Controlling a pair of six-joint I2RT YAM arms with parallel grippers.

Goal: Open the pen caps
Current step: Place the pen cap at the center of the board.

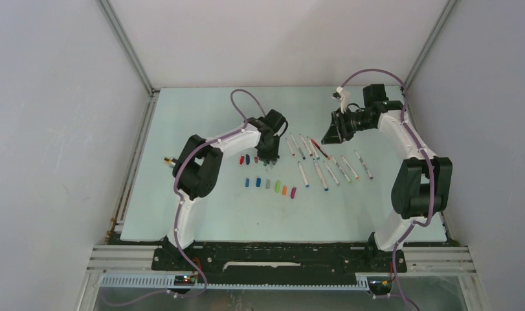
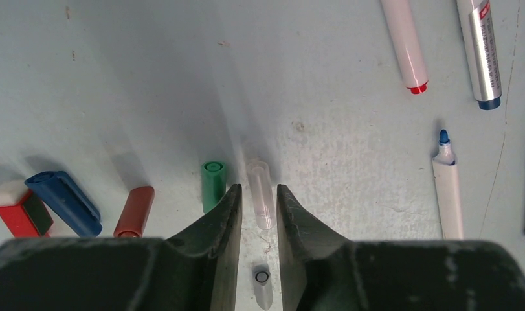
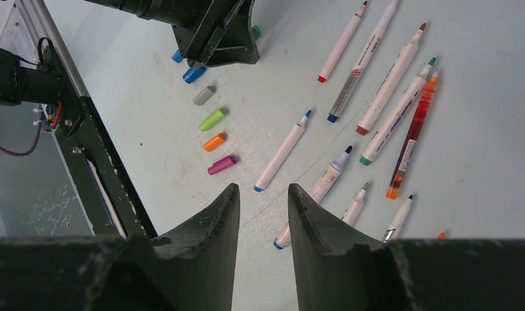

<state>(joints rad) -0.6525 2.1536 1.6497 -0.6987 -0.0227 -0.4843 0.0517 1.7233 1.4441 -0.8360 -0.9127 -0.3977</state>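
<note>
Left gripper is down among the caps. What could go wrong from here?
The clear cap lies between the narrowly parted fingers of the left gripper; a crooked lift could drag it or roll it into the green cap beside it. Being clear, it is easily lost against the pale table.

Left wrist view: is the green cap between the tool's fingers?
No, the green cap sits just outside the left tool; a clear cap is what lies between its fingers.
</note>
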